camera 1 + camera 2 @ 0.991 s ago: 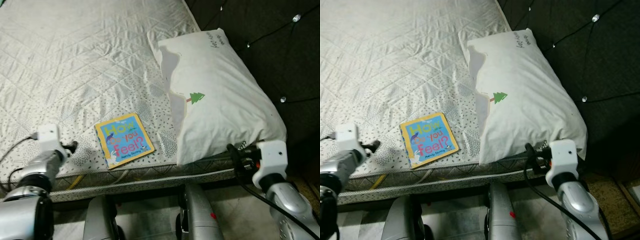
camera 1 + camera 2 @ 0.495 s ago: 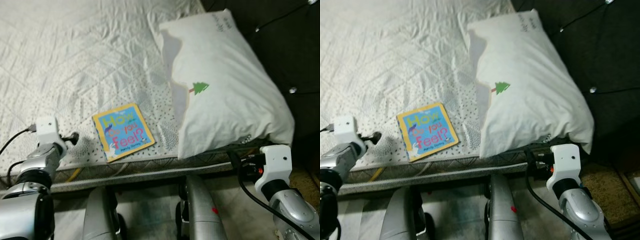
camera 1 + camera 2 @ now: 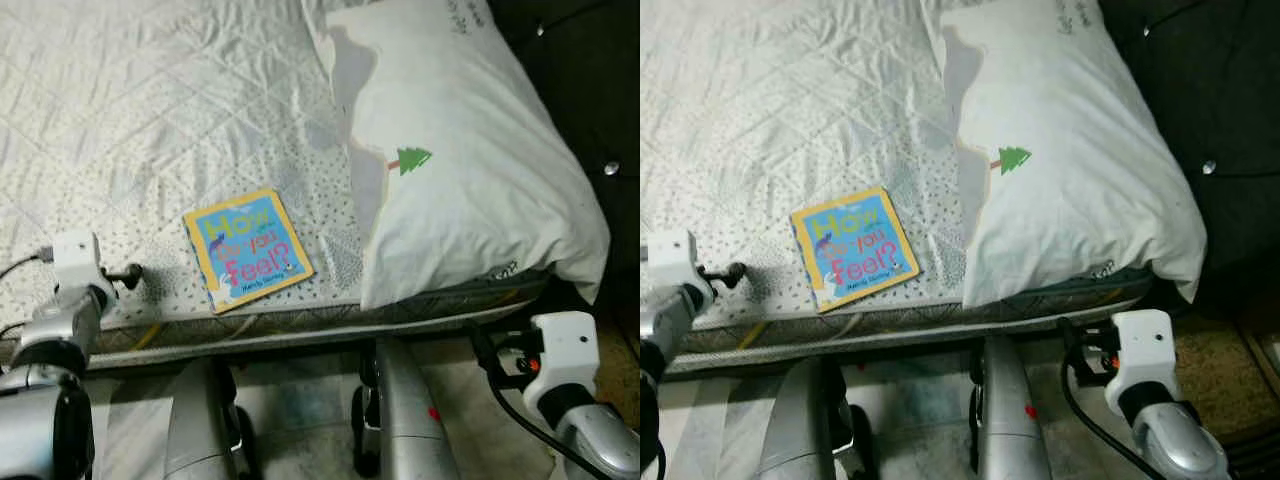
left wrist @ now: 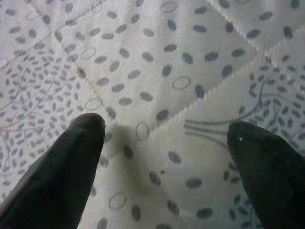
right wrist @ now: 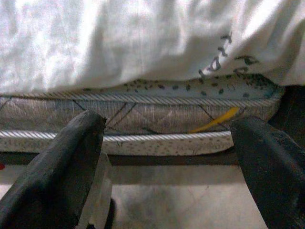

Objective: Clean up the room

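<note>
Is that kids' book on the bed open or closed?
Closed. The book lies flat on the mattress near its edge, front cover up, title showing, with no pages spread. It sits beside the pillow, apart from it.

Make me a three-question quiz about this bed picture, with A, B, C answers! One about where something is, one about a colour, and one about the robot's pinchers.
1. Where does the book lie?
A. On the mattress, near its front edge
B. On top of the pillow
C. On the floor

2. What colour is the little tree printed on the pillow?
A. Red
B. Green
C. Blue

3. How are the fingers of the left gripper?
A. Shut on the book
B. Shut on the pillow
C. Open, holding nothing

Answers:
1. A: the book lies flat on the dotted mattress, beside the pillow and apart from it.
2. B: the tree is green, with a small reddish trunk.
3. C: the left wrist view shows the two black fingers spread apart over bare mattress fabric.
</note>
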